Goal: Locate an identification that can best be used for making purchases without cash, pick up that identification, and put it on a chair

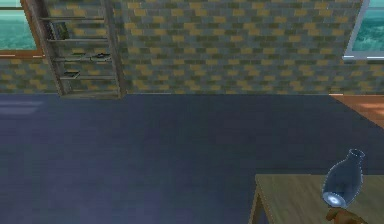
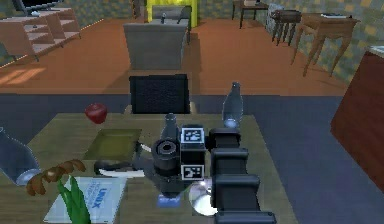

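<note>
The dark arm bar rises over a wooden table, with two white marker squares at its far end. Left of them is my gripper, low above the tabletop. Small dark things lie on the table at and behind its far end, so I cannot tell whether it holds anything. A small blue card can be made out on the table just below the gripper. A dark chair stands at the table's far side, and a grey armchair sits beyond it.
On the table are a red apple, an olive flat tray, a grey bottle, a silver disc, a blue-white sheet, brown lumps and a vase. A shelf unit stands by the wall. A desk is at the far right.
</note>
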